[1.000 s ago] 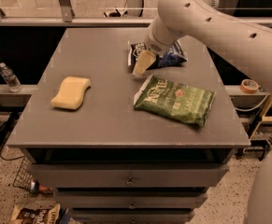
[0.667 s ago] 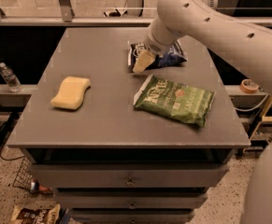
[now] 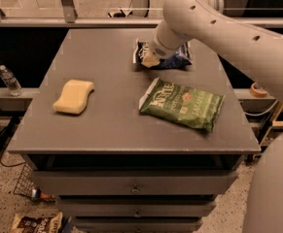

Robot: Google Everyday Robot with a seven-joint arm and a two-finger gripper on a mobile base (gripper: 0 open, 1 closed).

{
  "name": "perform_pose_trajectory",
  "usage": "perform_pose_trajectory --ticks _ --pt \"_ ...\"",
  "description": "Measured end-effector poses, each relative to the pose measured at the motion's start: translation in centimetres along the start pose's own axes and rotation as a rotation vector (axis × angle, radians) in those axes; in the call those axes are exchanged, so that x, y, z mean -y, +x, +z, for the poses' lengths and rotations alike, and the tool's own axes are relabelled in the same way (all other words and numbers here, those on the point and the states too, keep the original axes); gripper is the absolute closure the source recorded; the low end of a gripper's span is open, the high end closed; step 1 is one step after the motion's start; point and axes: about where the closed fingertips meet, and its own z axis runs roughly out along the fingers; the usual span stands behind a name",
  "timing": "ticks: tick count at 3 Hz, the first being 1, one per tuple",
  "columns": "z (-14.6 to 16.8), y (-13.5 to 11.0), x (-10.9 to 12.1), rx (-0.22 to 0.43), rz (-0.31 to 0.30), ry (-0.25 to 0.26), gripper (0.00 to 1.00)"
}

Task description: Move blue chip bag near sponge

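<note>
On the flat grey bench (image 3: 116, 130) lie three things. The small, crinkly, dark blue chip bag (image 3: 179, 60) with white lettering lies close to the far edge, a little toward the far right corner. The pincer (image 3: 150, 59) of the robot is down on the left part of this bag and covers some of it. Whether the pincer is open or closed, and whether it has hold of the bag, I cannot tell. The thick cream-white arm (image 3: 219, 23) comes in from the right side and reaches over the far right corner of the bench down to the bag.

The pale yellow, thick rectangular sponge (image 3: 74, 96) with rounded corners lies flat near the left edge, about halfway between the far edge and the near edge. It is well apart from the blue chip bag, with bare bench between them.

The larger green chip bag (image 3: 182, 104) with pale lettering lies flat toward the right edge, on the near side of the blue chip bag and not touching it (its long side runs at a slant to the bench edges). It is also well apart from the sponge.

Beyond the left edge of the bench, lower down, a clear plastic water bottle (image 3: 9, 80) stands upright. Beyond the right edge a roll of tape (image 3: 257, 89) lies on a lower surface.
</note>
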Motion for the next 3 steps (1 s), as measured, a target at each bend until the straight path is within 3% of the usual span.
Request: perform_pose_trajectory --ticks 2,3 --pt "-0.7 -1.7 0.0 0.054 -0.009 -0.01 1.0" --pt "-3.0 -4.9 1.6 0.156 -0.06 0.006 1.0"
